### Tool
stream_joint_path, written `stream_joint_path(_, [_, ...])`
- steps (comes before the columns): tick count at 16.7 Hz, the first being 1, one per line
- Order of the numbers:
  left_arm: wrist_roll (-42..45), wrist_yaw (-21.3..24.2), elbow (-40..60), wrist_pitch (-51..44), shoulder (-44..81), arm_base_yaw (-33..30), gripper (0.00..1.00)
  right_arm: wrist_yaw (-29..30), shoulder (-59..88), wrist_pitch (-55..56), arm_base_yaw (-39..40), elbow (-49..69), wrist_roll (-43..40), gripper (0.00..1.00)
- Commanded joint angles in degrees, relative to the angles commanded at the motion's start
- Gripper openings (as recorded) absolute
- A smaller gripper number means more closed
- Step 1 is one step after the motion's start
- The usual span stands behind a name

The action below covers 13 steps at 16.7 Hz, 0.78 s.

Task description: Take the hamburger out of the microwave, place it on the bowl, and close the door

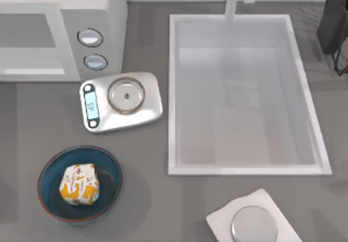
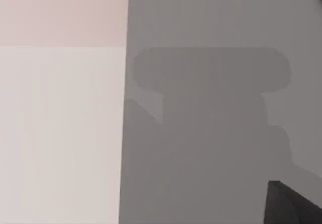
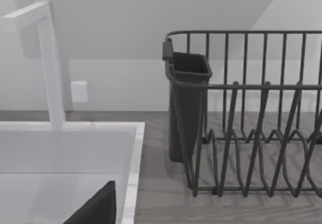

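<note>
The hamburger (image 1: 80, 184), a white lump with orange-yellow patches, lies inside the blue bowl (image 1: 51, 168) at the table's front left. Nothing holds it. At the back left stands the white microwave (image 1: 117, 13), its two silver dials facing out. Its door (image 1: 30, 41) stands swung out from the front panel, open. A dark tip of my left gripper (image 2: 294, 204) hangs over bare grey countertop next to a pale white surface. A dark tip of my right gripper (image 3: 95, 209) is above the sink's corner.
A silver kitchen scale (image 1: 120, 101) sits between microwave and bowl. The white sink (image 1: 173, 90) with its tap (image 3: 50, 68) takes the middle. A steel disc on a white square base (image 1: 253, 223) is front right. A black dish rack (image 3: 251, 118) stands back right.
</note>
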Motion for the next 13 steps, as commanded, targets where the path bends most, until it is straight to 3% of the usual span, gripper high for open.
stream_joint_path(4, [-4.22, -1.84, -8.32, 4.23, -6.91, -3.78, 0.00, 0.00, 0.00, 0.00, 0.00, 0.00, 0.00, 1.00])
stream_joint_path(10, [-4.75, -1.90, -9.13, 4.54, -7.42, -3.95, 0.00, 0.00, 0.00, 0.00, 0.00, 0.00, 0.00, 1.00])
stream_joint_path(13, [-8.72, -4.44, -13.04, 6.04, -11.57, -8.02, 0.00, 0.00, 0.00, 0.00, 0.00, 0.00, 0.00, 1.00])
